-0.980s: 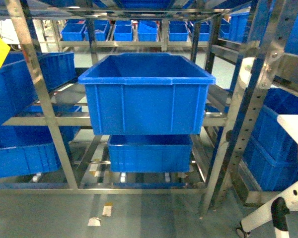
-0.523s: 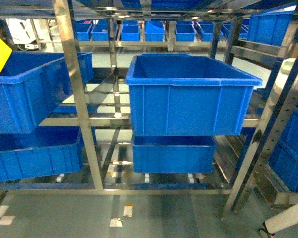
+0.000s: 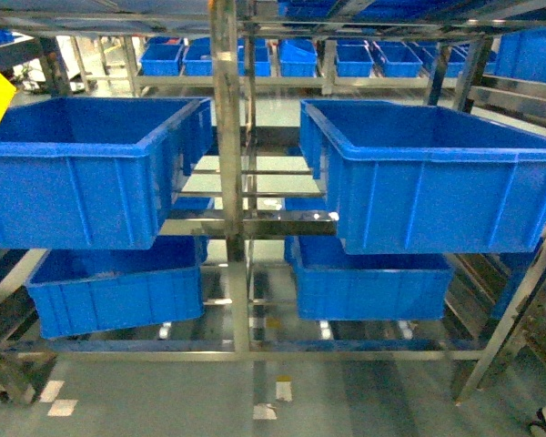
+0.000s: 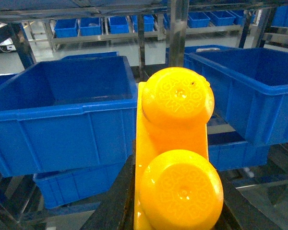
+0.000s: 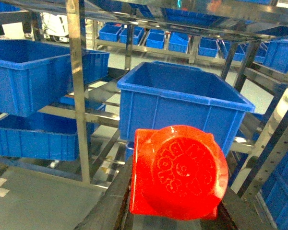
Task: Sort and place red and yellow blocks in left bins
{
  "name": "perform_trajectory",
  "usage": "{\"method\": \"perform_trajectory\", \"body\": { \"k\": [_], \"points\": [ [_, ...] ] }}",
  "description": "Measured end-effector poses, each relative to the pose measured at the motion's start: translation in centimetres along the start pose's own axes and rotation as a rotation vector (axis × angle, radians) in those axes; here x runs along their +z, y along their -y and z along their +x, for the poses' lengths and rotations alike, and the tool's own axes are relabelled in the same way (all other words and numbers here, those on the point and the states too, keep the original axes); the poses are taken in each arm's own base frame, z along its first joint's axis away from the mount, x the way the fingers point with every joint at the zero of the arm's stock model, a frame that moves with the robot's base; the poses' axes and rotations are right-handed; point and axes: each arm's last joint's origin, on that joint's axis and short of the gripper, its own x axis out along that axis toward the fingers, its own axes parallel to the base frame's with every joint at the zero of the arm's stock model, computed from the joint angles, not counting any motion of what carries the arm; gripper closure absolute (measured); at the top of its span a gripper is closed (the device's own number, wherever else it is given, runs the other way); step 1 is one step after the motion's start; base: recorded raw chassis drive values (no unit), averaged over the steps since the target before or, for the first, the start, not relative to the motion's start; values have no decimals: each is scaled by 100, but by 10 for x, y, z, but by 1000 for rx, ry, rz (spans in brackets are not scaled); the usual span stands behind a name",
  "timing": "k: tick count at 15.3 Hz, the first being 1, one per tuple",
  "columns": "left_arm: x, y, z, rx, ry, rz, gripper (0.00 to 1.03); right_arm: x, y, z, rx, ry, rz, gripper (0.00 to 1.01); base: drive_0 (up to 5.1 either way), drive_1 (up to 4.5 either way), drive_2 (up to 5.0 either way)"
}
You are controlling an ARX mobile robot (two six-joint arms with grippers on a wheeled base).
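1. Our left gripper (image 4: 175, 211) is closed on the yellow block (image 4: 175, 148); its dark fingers (image 4: 113, 203) press the block's lower sides, studs facing the wrist camera.
2. Our right gripper (image 5: 175, 211) is closed on the red block (image 5: 177, 172), with dark fingers (image 5: 110, 203) flanking its base.
3. Relative to the steel post (image 3: 232, 182), only a yellow corner shows at far left in the head view; neither arm is visible there.

Glossy plastic yellow block (image 4: 175, 158) with 2 embossed studs; glossy plastic red block (image 5: 177, 173) with 1 embossed stud; smooth, ribbed blue plastic bins (image 3: 82, 173); shiny metal rack (image 3: 229, 182); smooth, dull grey floor (image 3: 164, 396)
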Motion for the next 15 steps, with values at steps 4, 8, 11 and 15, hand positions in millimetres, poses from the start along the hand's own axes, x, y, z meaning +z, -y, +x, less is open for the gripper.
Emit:
{"method": "perform_trajectory", "body": {
  "k": [4, 8, 11, 15],
  "points": [
    [0, 1, 0, -5, -4, 1, 77, -1, 0, 0, 2, -7, 2, 73, -4, 97, -105],
    [-1, 0, 0, -4, -5, 1, 77, -1, 0, 0, 2, -6, 2, 73, -6, 418, -431],
    [-1, 0, 0, -4, -4, 1, 77, -1, 0, 0, 1, -6, 2, 73, -3, 421, -427],
    [-1, 0, 0, -1, -3, 1, 77, 0, 0, 0, 1, -4, 2, 73, -6, 418, -430]
  ]
}}
